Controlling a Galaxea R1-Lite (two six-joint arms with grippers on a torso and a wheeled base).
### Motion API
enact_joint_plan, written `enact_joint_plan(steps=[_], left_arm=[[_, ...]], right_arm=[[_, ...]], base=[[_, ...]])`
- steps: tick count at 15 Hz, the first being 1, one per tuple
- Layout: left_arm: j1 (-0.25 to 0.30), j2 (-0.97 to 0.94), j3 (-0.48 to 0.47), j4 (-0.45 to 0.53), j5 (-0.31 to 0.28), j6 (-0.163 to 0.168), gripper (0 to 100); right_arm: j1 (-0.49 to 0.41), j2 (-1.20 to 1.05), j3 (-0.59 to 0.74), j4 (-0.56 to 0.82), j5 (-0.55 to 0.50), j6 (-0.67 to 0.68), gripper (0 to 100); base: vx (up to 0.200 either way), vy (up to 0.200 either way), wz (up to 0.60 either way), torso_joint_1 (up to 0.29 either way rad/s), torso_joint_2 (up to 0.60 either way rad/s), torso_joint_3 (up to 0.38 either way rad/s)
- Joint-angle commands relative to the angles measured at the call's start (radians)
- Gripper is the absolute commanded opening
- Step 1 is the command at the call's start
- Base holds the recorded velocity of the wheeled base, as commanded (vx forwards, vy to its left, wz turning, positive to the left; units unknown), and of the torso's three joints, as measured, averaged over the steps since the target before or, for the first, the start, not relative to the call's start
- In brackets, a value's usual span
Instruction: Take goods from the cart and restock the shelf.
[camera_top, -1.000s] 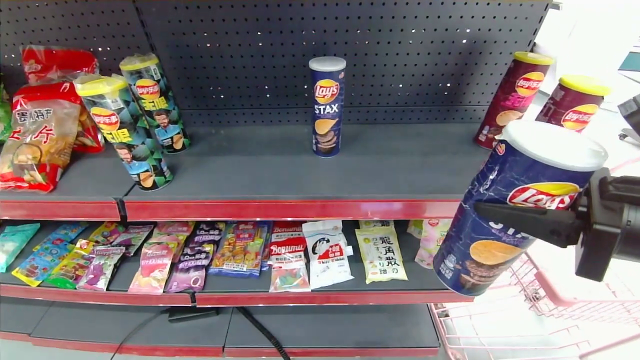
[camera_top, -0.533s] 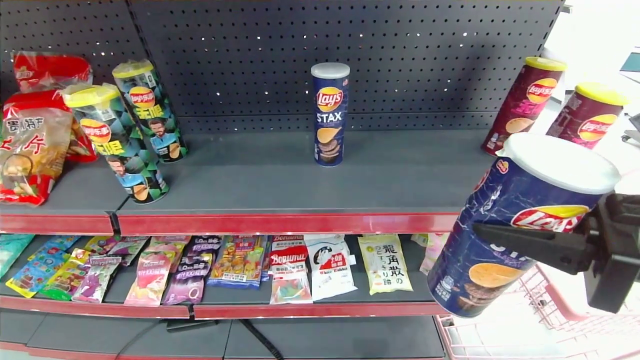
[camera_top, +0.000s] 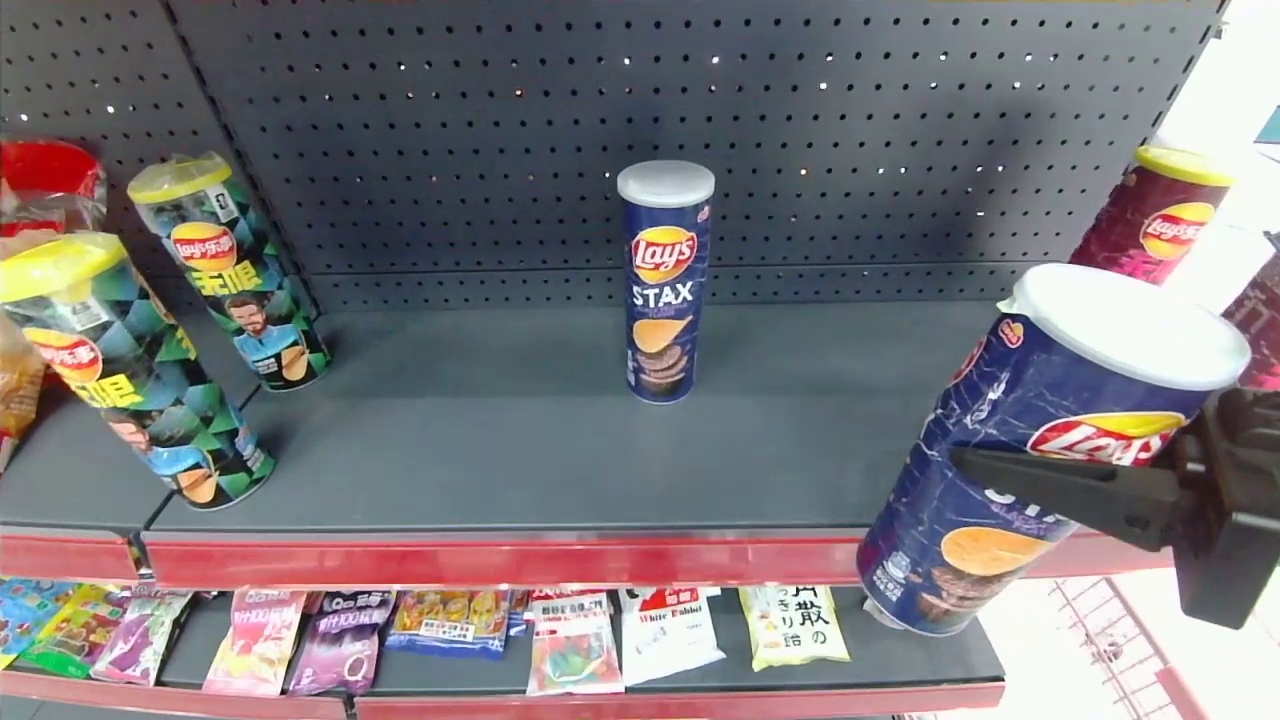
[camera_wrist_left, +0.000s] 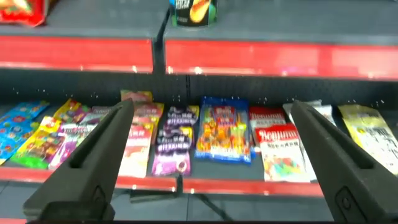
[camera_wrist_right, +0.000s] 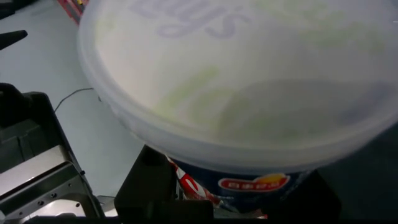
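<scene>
Front patterned canister: a green-and-blue patterned cardboard chip canister with a yellow lid (camera_top: 120, 380) stands at the far left of the frame, on the upper shelf near its front lip.
Rear patterned canister: a second canister of the same pattern (camera_top: 235, 270) stands behind it, to the right and close to the back panel.
Upper shelf: a dark grey metal shelf with a red front lip (camera_top: 500, 450) spans the middle of the frame.
Left gripper: the left gripper (camera_wrist_left: 211, 107) has its black fingers spread wide with nothing between them, and it faces the lower shelf.
Snack packets: flat, colourful foil snack packets (camera_top: 450, 625) lie in a row along the bottom of the frame.
Standing canister: a dark blue chip canister with a grey lid (camera_top: 662, 290) stands upright at centre frame, well apart from the others.
Held canister: a larger-looking dark blue chip canister with a white lid (camera_top: 1060, 360) hangs tilted at the right of the frame, in front of the shelf's red lip.
Right gripper: the right gripper (camera_top: 1000, 440) pinches the held canister across its middle, with one black finger lying over the label.
Maroon canister: a maroon canister with a yellow lid (camera_top: 1150, 215) stands at the upper right, behind the held canister.
Cart: a pink wire cart (camera_top: 1130, 640) fills the lower right corner.
</scene>
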Motion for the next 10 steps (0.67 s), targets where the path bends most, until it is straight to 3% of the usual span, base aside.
enact_joint_plan(steps=[1,10], left_arm=[[0.001,0.001,0.000,0.000,0.001,-0.001,100],[-0.001,0.007,0.000,0.000,-0.003,0.004,100]], right_arm=[[0.001,-0.004,0.000,-0.001,0.000,-0.001,0],[0.001,-0.006,-0.012,-0.001,-0.006,-0.001,0]], base=[[0.200,0.000,0.00,0.002,0.00,0.002],[0.000,0.000,0.00,0.000,0.00,0.000]])
